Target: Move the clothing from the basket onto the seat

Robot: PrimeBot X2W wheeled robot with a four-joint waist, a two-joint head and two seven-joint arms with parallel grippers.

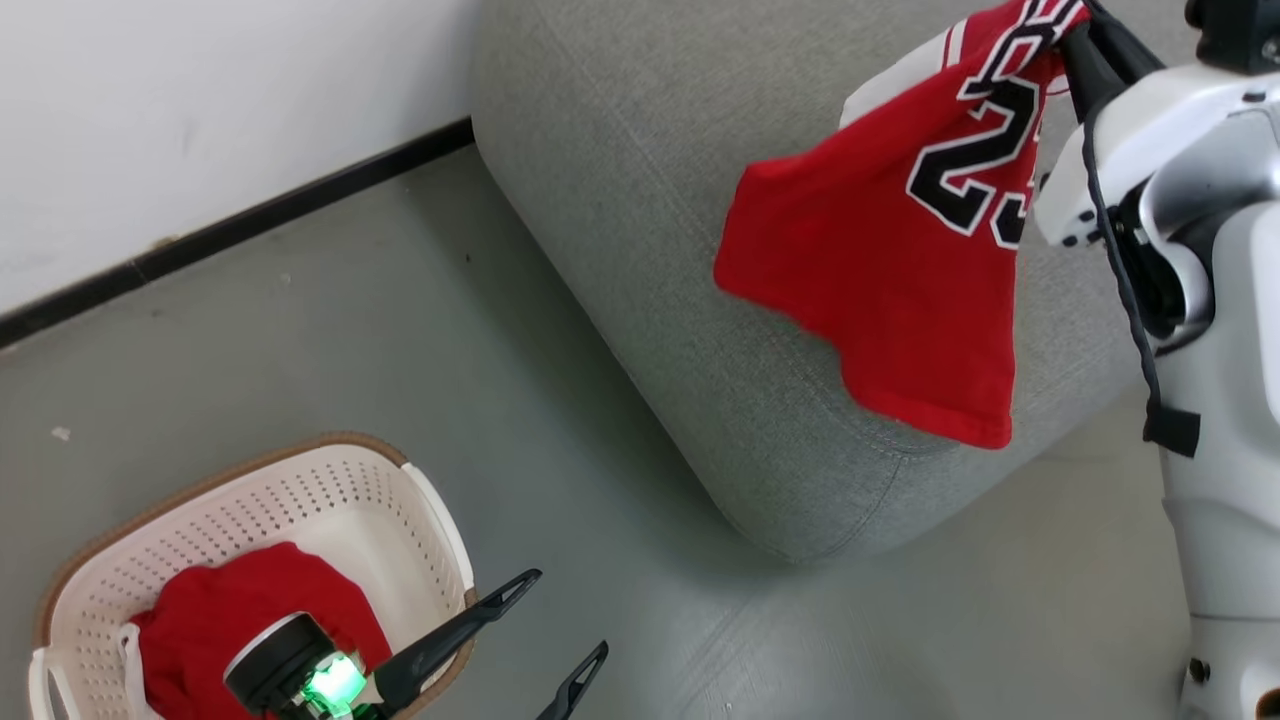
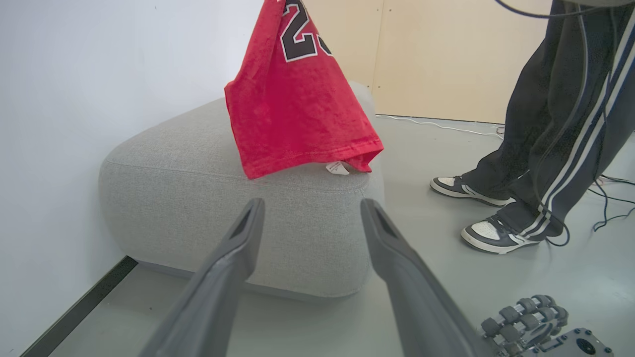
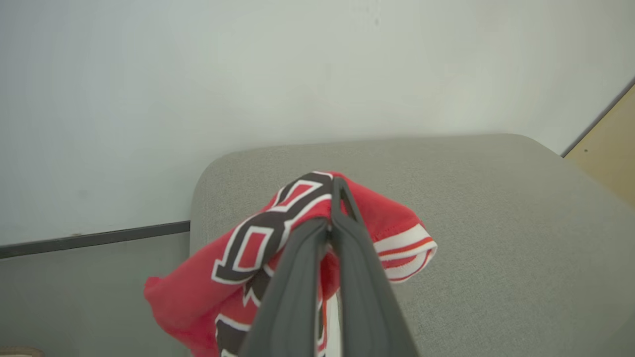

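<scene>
One jersey (image 1: 900,270), pinched in our right gripper (image 3: 331,203), overhangs the seat (image 1: 640,200) corner; we should move inward before releasing; left gripper (image 1: 569,610) gapes empty.

Person's striped trouser legs (image 2: 560,124), sneakers (image 2: 488,235), perhaps a cable (image 2: 441,125)

A bare indoor test space, probably a robotics lab: grey painted floor (image 2: 446,297), blank white wall (image 2: 59,99) with black skirting (image 2: 79,306) left of the left gripper's (image 2: 311,204) jaws; beyond them to the right, pale wood panelling (image 2: 446,59), loose cables (image 2: 439,125) and a person's trainers (image 2: 491,237).
</scene>
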